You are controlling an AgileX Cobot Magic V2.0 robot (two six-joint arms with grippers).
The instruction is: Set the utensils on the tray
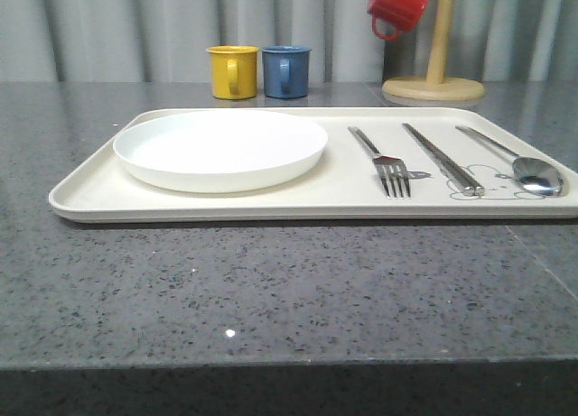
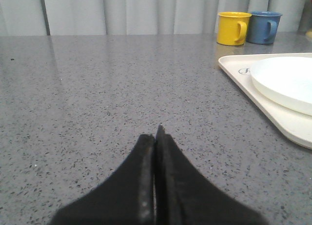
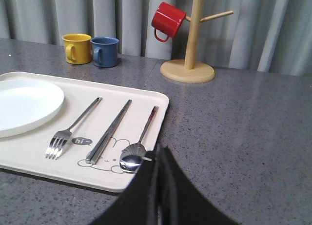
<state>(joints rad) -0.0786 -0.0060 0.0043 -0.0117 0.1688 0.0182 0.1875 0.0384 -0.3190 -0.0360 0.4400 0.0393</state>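
Note:
The cream tray point(image 1: 90, 195) lies across the grey table, its rim also in the wrist views point(image 3: 161, 99) point(image 2: 234, 71). On its right part lie a silver fork point(image 1: 383, 162) point(image 3: 73, 128), a pair of chopsticks point(image 1: 442, 159) point(image 3: 110, 130) and a spoon point(image 1: 524, 166) point(image 3: 141, 139), side by side over the rabbit print. My right gripper point(image 3: 160, 152) is shut and holds nothing, near the tray's right front corner, close to the spoon's bowl. My left gripper point(image 2: 156, 132) is shut and holds nothing, over bare table left of the tray.
A round white plate point(image 1: 220, 148) sits on the tray's left half. A yellow mug point(image 1: 232, 71) and a blue mug point(image 1: 285, 70) stand behind the tray. A wooden mug tree point(image 1: 435, 82) at the back right holds a red mug point(image 1: 397, 6).

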